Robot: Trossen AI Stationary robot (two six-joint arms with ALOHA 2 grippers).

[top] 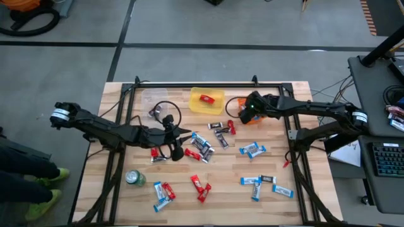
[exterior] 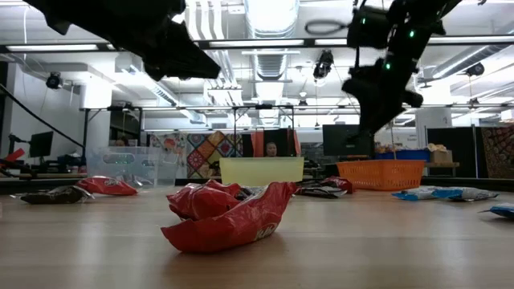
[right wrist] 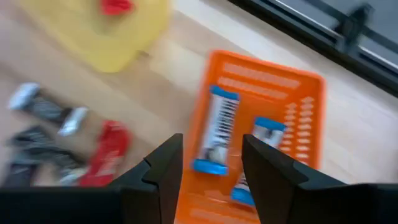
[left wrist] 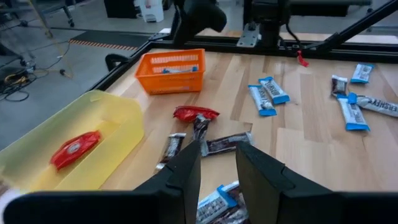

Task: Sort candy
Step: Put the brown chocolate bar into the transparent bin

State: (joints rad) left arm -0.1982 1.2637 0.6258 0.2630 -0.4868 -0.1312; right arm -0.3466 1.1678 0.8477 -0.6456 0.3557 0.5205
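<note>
Wrapped candy in red, blue-and-white and dark wrappers lies scattered over the wooden table (top: 303,157). My right gripper (right wrist: 211,152) hangs open above the orange basket (right wrist: 261,118), where two blue-and-white candies (right wrist: 219,130) lie flat on the bottom. My left gripper (left wrist: 217,158) stands open in mid-air over a cluster of blue and dark candies (top: 202,146) near the table's middle, with nothing between its fingers. One red candy (left wrist: 74,149) lies in the yellow tray (left wrist: 118,124) at the far edge.
A green can (top: 134,178) stands near the front left. A clear container (top: 151,98) sits left of the yellow tray. Red candies (top: 201,186) and blue ones (top: 265,185) lie toward the near edge. A black frame rail (top: 208,84) runs along the far edge.
</note>
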